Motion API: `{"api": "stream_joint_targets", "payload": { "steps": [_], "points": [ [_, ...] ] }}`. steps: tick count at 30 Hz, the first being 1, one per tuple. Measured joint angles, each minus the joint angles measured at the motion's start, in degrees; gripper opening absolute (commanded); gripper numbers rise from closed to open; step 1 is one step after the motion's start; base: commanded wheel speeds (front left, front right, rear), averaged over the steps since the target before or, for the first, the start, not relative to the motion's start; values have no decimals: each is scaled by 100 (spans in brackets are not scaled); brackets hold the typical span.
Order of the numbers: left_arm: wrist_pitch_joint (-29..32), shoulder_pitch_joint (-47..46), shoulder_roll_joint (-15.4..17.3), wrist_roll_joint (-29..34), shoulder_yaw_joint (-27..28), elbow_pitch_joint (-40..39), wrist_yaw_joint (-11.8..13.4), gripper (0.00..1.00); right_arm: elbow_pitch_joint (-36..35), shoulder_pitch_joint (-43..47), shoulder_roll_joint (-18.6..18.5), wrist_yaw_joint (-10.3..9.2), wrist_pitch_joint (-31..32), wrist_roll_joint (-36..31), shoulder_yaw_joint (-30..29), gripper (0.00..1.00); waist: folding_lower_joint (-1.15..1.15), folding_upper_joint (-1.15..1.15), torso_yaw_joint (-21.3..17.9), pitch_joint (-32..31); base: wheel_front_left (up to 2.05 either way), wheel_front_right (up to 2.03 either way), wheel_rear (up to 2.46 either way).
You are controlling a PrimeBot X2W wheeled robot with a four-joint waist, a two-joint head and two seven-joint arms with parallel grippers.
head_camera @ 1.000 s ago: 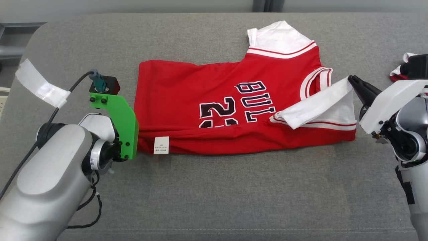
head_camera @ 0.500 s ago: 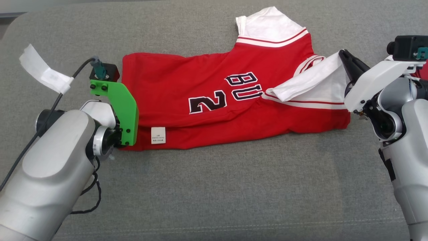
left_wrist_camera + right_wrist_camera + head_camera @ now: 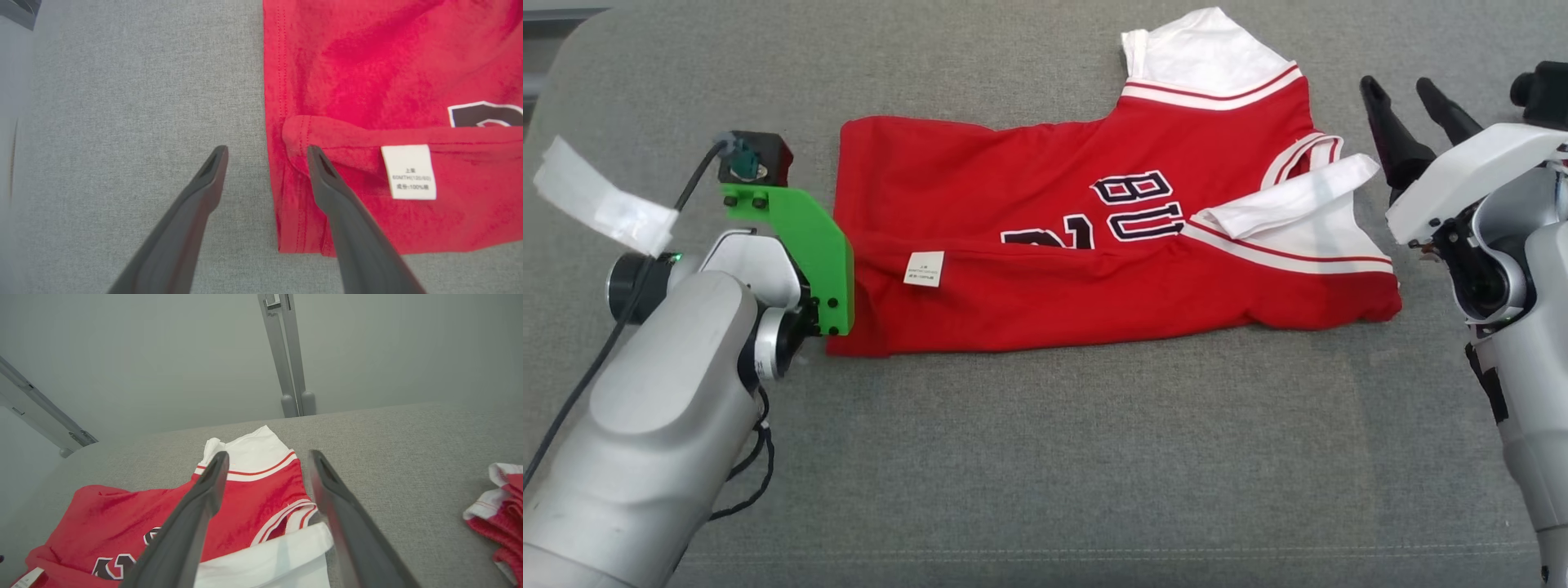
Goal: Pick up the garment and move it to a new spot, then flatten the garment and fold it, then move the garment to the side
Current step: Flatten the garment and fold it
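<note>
Grey fabric table [image 3: 1045,457] carries garment [image 3: 1054,286]: soft, limp, probably light. Left gripper [image 3: 265,153], right gripper [image 3: 1401,98] both spread; pinch hem corner [image 3: 292,130], sleeve [image 3: 1290,208].

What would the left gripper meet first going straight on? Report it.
Likely the red basketball jersey: the open left gripper straddles its hem edge, one finger over red cloth, the other over the grey upholstered surface. Depth unclear.

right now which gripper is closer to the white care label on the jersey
Left. The left gripper hangs open at the hem of the jersey, one finger over the fabric beside the care label. The right gripper is open at the collar end, beyond the white sleeve.
</note>
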Motion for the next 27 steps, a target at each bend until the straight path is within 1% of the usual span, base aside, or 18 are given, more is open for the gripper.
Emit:
{"api": "stream_joint_targets", "payload": {
  "steps": [4, 6, 9, 10, 16, 19, 20, 23, 27],
  "points": [
    [-743, 397, -13, 35, 108, -75, 92, 100, -162, 265, -116, 0, -144, -147, -263, 100, 0, 0, 80, -134, 0, 0, 0],
    [-1187, 632, -29, 64, 187, -156, 151, 100, -265, 499, -137, 0, -215, -300, -417, 100, 0, 0, 119, -222, 0, 0, 0],
    [-1993, 1018, -36, 114, 344, -347, 314, 100, -456, 865, -103, 1, -265, -636, -665, 100, 0, 0, 171, -368, 0, 0, 0],
    [-2282, 1131, -46, 157, 381, -419, 361, 100, -502, 992, -53, 0, -292, -736, -808, 100, 0, 0, 187, -420, 0, 0, 0],
    [-3409, 1996, -155, 200, 516, -759, 493, 100, -751, 1681, 455, 1, -407, -1349, -1486, 100, 0, 0, 255, -729, 0, 0, 0],
    [-3987, 2294, -193, 192, 634, -873, 492, 100, -817, 1925, 725, 0, -407, -1586, -1705, 100, -1, 0, 270, -872, 0, 0, 0],
    [-4142, 2398, -207, 192, 651, -881, 491, 100, -828, 2002, 806, 0, -375, -1642, -1753, 100, 0, 0, 274, -917, 0, 0, 0],
    [-4363, 2652, -222, 191, 648, -838, 489, 100, -832, 2170, 976, 0, -276, -1830, -1889, 100, -1, 0, 278, -1043, 0, 0, 0],
    [-4396, 2722, -313, 209, 481, -725, 433, 100, -779, 2312, 1099, 0, -143, -2074, -2006, 100, -1, 0, 285, -1142, 0, 0, 0]
  ]
}}
